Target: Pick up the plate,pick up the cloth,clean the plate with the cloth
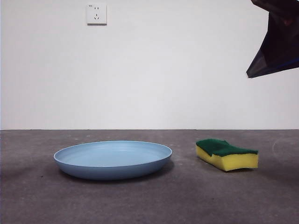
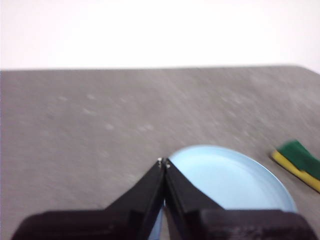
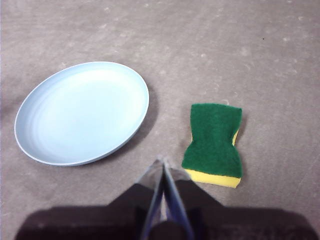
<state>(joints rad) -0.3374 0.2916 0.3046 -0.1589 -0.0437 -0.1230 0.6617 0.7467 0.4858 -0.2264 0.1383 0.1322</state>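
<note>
Even, diffuse lighting is observed; soft shadows are cast under the plate. The left wrist view is blurred.

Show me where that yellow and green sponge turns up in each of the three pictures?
Front view: the sponge lies on the table, green side up, at the right, apart from the blue plate.
Left wrist view: only part of it shows at the right edge, beyond the plate.
Right wrist view: all of it, right of centre.
Shared landmark: the plate.

Both arms hung above the tabletop, the left gripper and right gripper each with jaws pressed together, empty.
</note>
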